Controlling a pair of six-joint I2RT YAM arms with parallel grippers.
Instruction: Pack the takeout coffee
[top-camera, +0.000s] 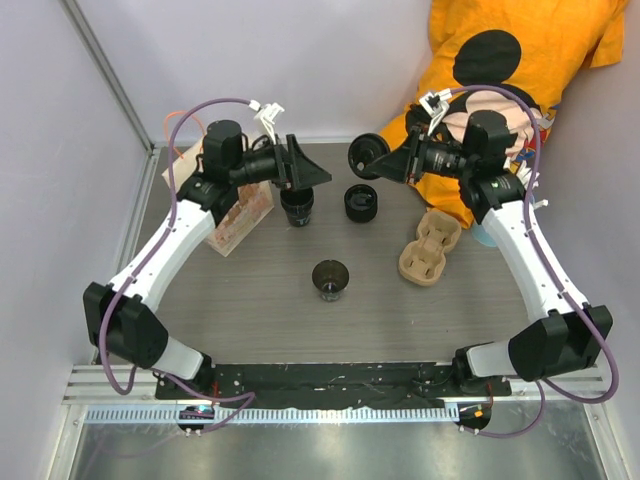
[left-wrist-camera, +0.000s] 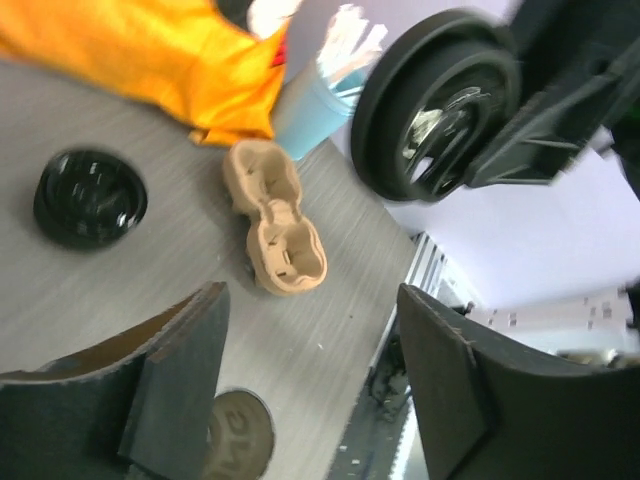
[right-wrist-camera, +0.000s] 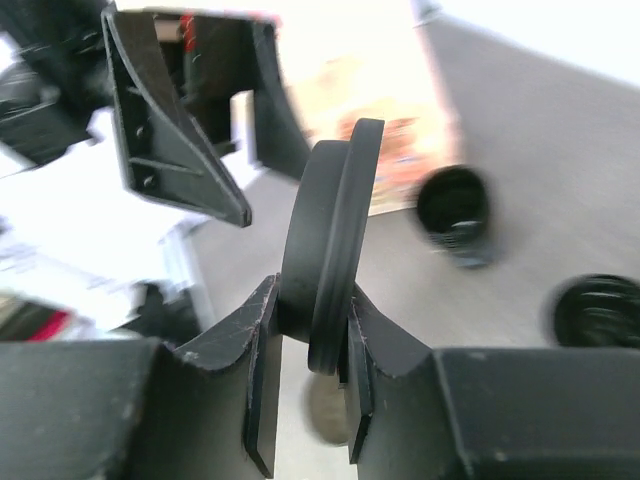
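A black cup (top-camera: 297, 205) stands upright at the back middle of the table, just below my left gripper (top-camera: 312, 172), which is open and empty above it. In the left wrist view the left gripper (left-wrist-camera: 310, 345) has its jaws wide apart. My right gripper (top-camera: 388, 160) is shut on a black lid (top-camera: 365, 154), held on edge in the air, close to the left gripper. The lid (right-wrist-camera: 330, 240) sits pinched between the right fingers and also shows in the left wrist view (left-wrist-camera: 440, 105). The cup shows blurred in the right wrist view (right-wrist-camera: 455, 212).
A second black round piece (top-camera: 361, 203) lies right of the cup. Another dark cup (top-camera: 330, 280) stands mid-table. A brown paper bag (top-camera: 243, 213) stands at the left. A beige pulp carrier (top-camera: 430, 248) sits right, a light blue cup of straws (left-wrist-camera: 320, 95) behind it.
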